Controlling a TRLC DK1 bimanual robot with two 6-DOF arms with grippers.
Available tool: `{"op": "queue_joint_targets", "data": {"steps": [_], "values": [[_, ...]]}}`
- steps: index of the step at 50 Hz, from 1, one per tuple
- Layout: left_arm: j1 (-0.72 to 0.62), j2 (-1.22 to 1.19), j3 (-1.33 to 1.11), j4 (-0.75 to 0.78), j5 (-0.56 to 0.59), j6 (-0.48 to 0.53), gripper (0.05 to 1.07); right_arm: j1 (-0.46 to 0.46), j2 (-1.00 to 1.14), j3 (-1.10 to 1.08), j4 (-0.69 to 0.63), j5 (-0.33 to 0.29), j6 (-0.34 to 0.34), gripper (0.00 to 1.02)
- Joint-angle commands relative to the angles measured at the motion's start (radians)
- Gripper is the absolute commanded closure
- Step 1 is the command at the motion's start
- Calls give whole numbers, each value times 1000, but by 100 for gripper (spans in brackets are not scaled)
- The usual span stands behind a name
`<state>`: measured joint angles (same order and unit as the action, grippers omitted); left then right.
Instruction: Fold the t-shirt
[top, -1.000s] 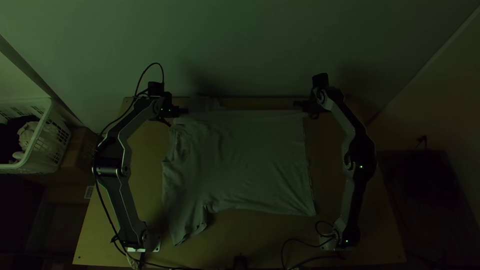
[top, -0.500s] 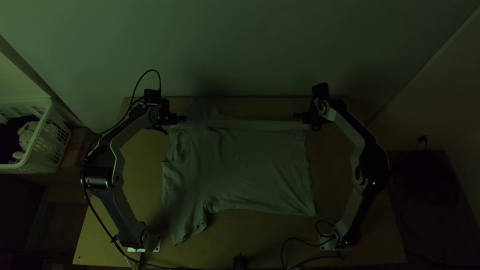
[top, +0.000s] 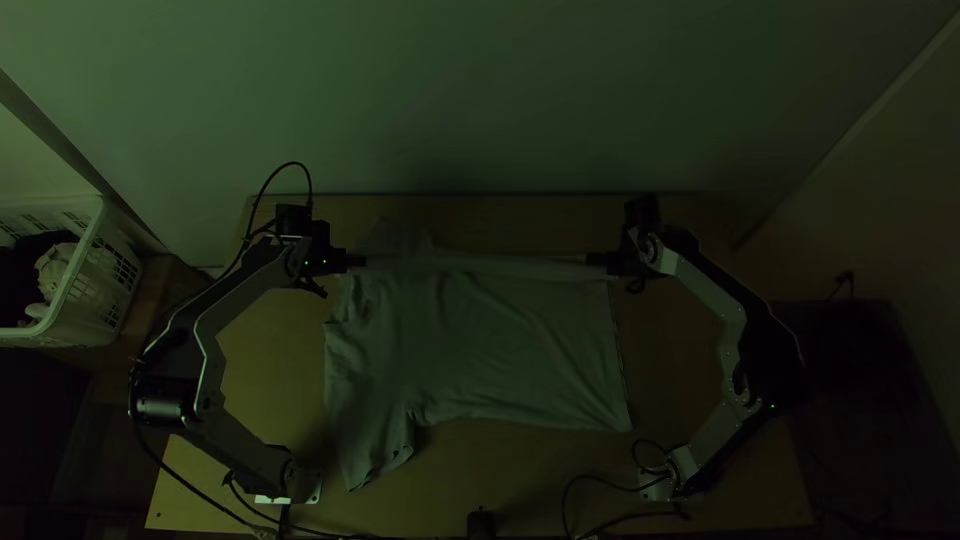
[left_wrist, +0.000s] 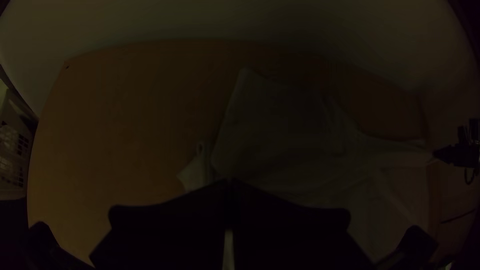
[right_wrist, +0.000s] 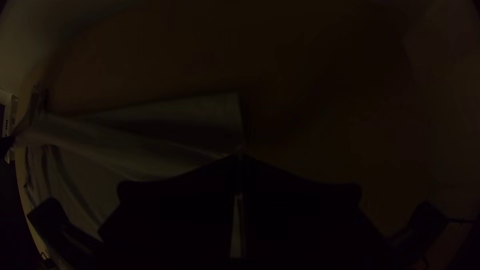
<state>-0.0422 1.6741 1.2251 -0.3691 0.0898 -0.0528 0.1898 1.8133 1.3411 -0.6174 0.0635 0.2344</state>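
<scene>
Fingers of your left gripper (left_wrist: 230, 181) and your right gripper (right_wrist: 239, 153) were found closed on cloth at both stations, tip to tip with fabric pinched between.

The desk (top: 540, 475) carried the t-shirt (top: 480, 345) across its middle, between your two arms. The garment lay spread, its hem (top: 619, 365) towards your right arm and its shoulder end towards your left, with one sleeve (top: 375, 450) pointing at the near edge. Along the far side a narrow band (top: 480, 266) was drawn fairly taut from gripper to gripper. Your right gripper held it at the hem end, your left near the shoulder. Beyond the band, what appeared to be the other sleeve (top: 400, 238) trailed towards the far edge. Light creasing was noted in the body; how high the band stood above the layer beneath could not be established.

In my judgement, you were at the first lengthwise fold, with the far side being turned over the near side. The next move called for both grippers to travel together towards the near edge, level and evenly tensioned, then lower and release. Uneven pull would skew the hem, and the trailing sleeve might need tucking in afterwards.
</scene>
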Motion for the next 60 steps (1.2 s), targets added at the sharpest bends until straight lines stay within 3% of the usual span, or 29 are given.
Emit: {"op": "queue_joint_targets", "data": {"steps": [1,21,22,24,28,32,35,38,39,52,60], "values": [[-2,-79,-99,22,-2,-18,104,5,-60,-71,19,10,3,100],[-16,-229,-365,105,-2,-15,102,23,-189,-275,97,22,17,100],[-18,-229,-372,107,-2,-18,95,23,-193,-283,100,27,17,100],[-18,-231,-381,104,-2,-21,71,23,-203,-295,104,30,17,98],[-28,-234,-391,91,-4,-15,33,23,-226,-318,102,47,22,84],[-33,-257,-392,61,-2,-21,19,23,-272,-350,102,73,22,65],[-35,-283,-395,44,1,-22,11,23,-322,-384,102,84,22,39],[-38,-309,-389,12,31,-19,10,20,-374,-415,102,94,23,5],[-38,-321,-388,1,34,-16,10,19,-390,-422,100,98,23,3],[-39,-545,-409,-82,53,22,10,7,-626,-493,51,98,16,4],[-39,-642,-398,-212,65,28,10,17,-723,-482,-79,98,51,3]]}}
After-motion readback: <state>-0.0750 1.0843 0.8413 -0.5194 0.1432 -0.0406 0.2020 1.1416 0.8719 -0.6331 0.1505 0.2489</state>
